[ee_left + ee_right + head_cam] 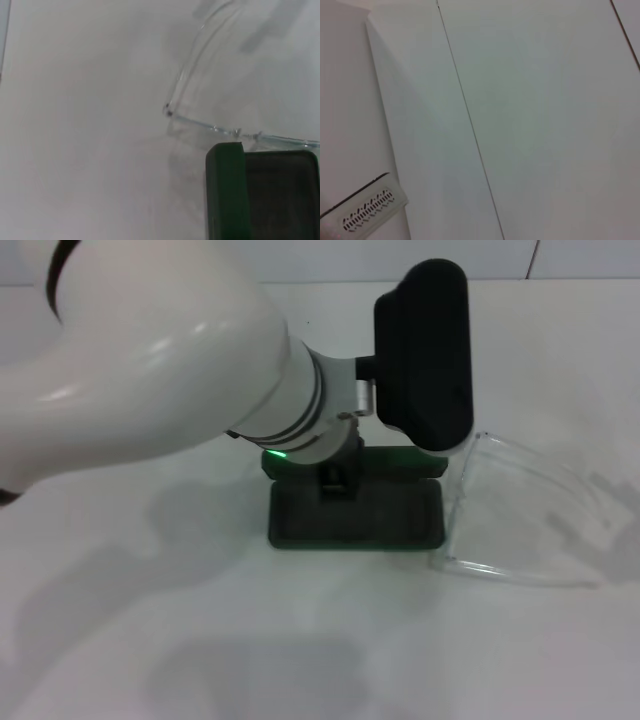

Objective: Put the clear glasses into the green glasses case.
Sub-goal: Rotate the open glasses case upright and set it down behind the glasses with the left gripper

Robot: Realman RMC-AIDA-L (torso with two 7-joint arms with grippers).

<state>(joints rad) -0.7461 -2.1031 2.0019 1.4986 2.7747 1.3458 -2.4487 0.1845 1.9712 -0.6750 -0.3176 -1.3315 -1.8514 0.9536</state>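
1. No readable text, labels, brands, numbers or signs in any view.
2. green glasses case [356,512]: open, dark lining showing, no lettering can be made out on it from the head view or the left wrist view.
3. clear glasses [520,525]: no markings visible.
4. Vented white part [367,207] in the right wrist view: a slot pattern only, no characters.

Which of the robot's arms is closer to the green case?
The left. Its arm reaches right over the open green case. The right arm is out of the head view, away from the table.
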